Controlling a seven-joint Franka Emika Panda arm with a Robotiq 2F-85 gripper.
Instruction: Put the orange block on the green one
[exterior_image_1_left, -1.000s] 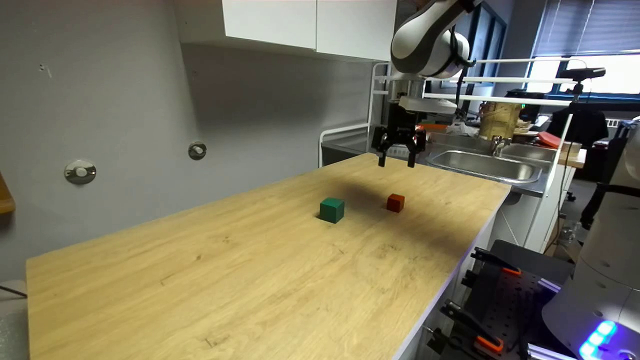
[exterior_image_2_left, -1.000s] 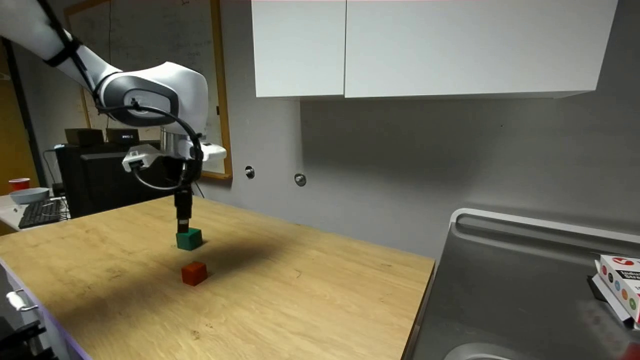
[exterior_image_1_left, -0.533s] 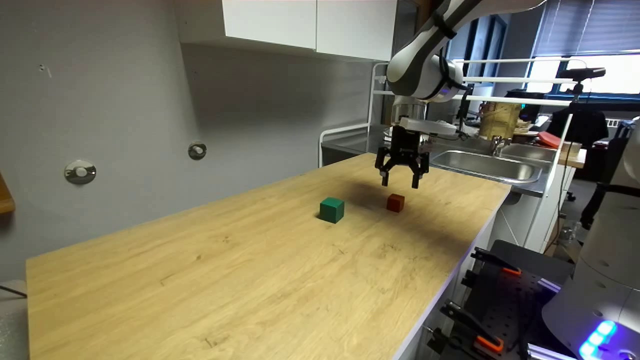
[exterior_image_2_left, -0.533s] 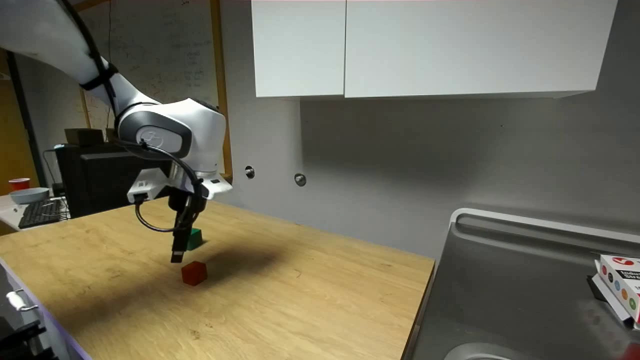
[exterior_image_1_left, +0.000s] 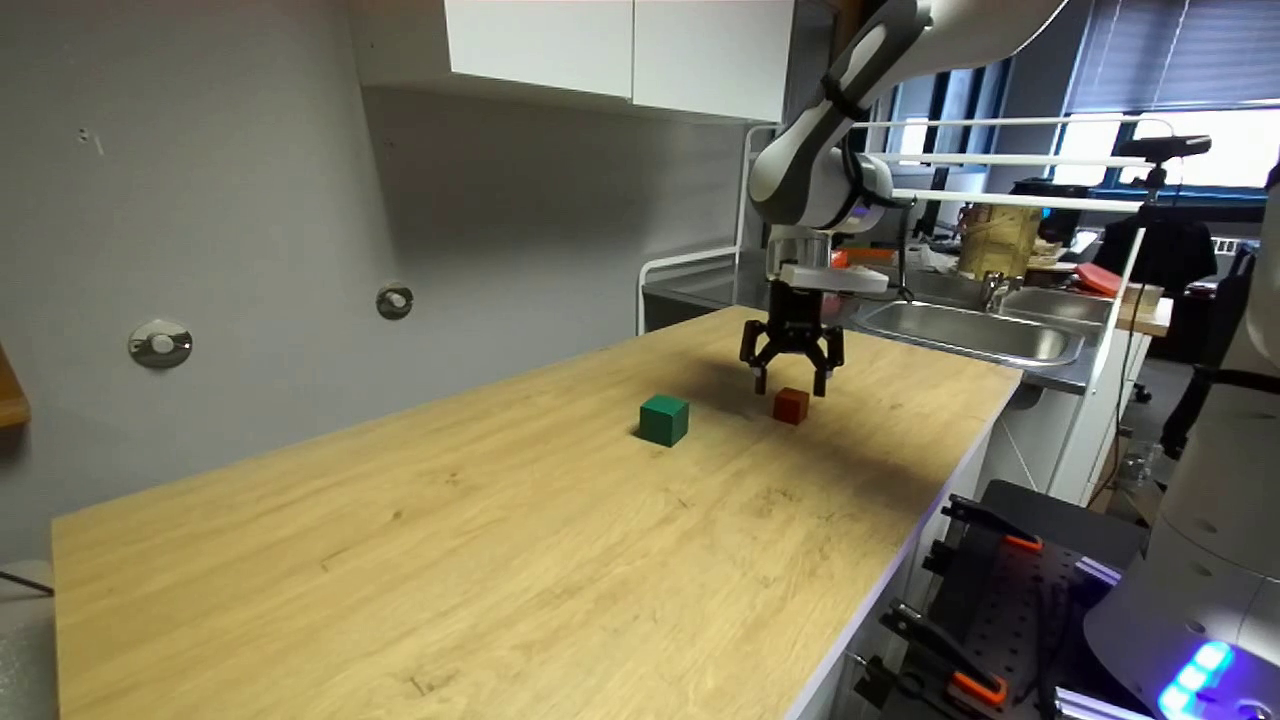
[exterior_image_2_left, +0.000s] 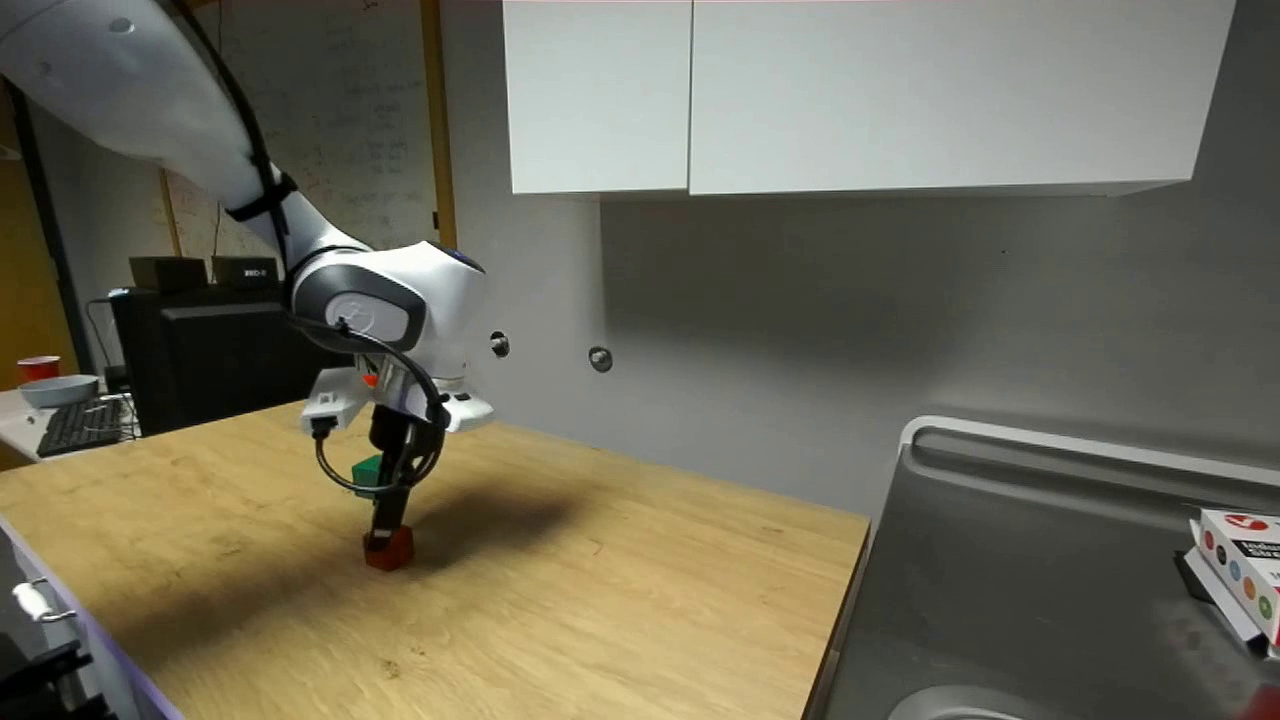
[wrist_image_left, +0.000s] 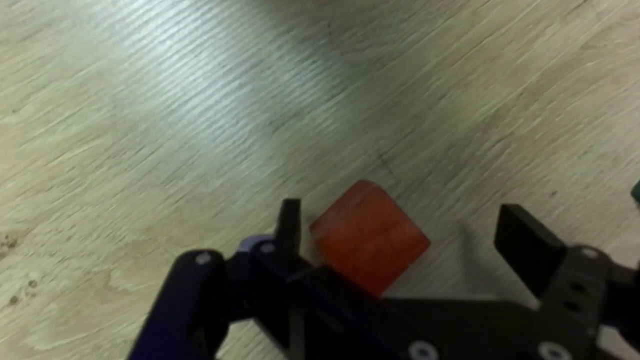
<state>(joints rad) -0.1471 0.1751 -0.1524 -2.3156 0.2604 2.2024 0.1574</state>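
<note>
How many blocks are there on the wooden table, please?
2: the orange block lies on the table by the open gripper, and the green block, partly covered in an exterior view, sits apart from the orange one. No others seem hidden.

Pincer (exterior_image_1_left: 790, 385) spread, pointing down, perhaps slightly tilted.

We see a tan counter (exterior_image_1_left: 400, 560) with brown grain and darker flecks filling the lower middle of an exterior view. Near that frame's centre we find a plain green block (exterior_image_1_left: 664, 420) and, to its right, a reddish-orange block (exterior_image_1_left: 791, 406). The hand (exterior_image_1_left: 790, 388) is black. In an exterior view we note a white arm (exterior_image_2_left: 190, 110) with grey panels at upper left, a red cup (exterior_image_2_left: 39, 370) with a pale rim at the left edge, and a white box (exterior_image_2_left: 1243, 570) dotted red, black, blue, orange and green at right.
</note>
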